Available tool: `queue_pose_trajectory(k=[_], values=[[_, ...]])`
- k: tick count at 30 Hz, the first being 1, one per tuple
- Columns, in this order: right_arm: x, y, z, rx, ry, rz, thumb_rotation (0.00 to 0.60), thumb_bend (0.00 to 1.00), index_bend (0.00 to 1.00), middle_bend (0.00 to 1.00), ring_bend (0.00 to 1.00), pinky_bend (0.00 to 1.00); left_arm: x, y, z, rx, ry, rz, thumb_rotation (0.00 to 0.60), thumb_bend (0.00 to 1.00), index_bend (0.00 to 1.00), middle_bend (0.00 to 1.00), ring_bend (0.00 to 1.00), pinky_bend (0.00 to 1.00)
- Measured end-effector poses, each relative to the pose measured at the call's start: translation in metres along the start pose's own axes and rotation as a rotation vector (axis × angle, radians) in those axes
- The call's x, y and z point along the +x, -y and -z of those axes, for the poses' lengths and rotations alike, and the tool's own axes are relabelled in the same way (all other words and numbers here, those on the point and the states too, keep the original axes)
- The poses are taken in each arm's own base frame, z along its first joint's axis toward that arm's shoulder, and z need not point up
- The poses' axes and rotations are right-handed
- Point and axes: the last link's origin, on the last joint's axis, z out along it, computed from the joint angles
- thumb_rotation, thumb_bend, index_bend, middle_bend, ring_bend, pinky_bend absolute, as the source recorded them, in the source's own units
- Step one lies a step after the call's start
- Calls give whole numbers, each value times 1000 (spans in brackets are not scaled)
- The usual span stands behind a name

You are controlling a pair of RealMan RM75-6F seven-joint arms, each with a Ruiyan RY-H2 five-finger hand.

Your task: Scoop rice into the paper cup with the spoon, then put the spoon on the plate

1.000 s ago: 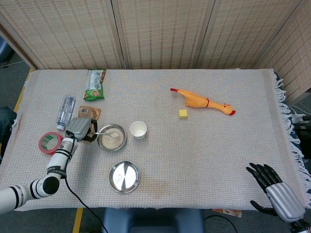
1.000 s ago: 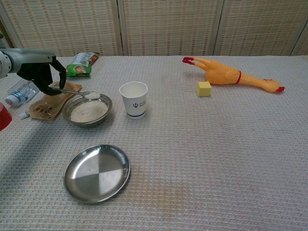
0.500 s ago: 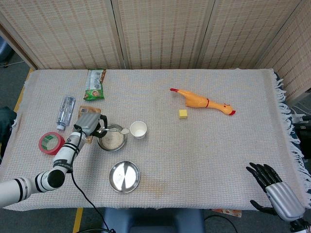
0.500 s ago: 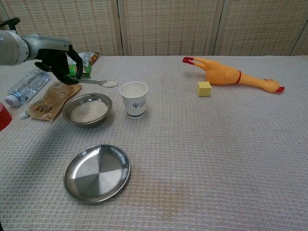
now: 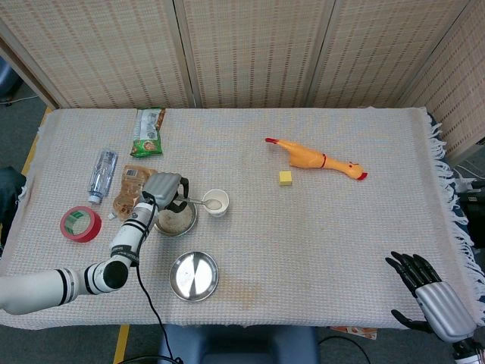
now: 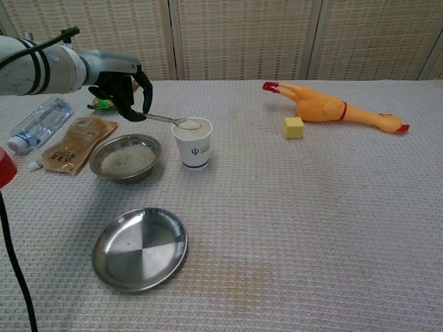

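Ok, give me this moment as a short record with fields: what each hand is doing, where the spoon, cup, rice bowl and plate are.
left hand: the left hand holds the spoon by its handle
spoon: its bowl, loaded with rice, sits over the mouth of the paper cup
paper cup: upright, just right of the rice bowl
rice bowl: steel, with rice in it, below the left hand
plate: the plate is bare, nearer the camera than the rice bowl
right hand: the right hand is at the table's near right corner, fingers apart, holding nothing

My left hand (image 6: 123, 88) holds the spoon (image 6: 169, 120) over the paper cup (image 6: 193, 143); bowl (image 6: 127, 157) lies beneath, plate (image 6: 140, 247) approach is unobstructed.
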Motion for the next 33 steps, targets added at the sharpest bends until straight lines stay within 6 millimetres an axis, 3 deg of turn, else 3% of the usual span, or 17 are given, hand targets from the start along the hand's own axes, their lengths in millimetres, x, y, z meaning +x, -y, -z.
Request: queue_pose_trajectory(k=[16,33], values=[[0,-3,-2,-18,10,1,600,118,0,0,0,0,-10,5,-11,22,-105,-156,600,687,906,1000,1000,1000],[4,-2,3,-10,22,-16,600,119,0,0,0,0,-34,-3,-1,-91,-379,-479,600,681,903,1000,1000,1000]])
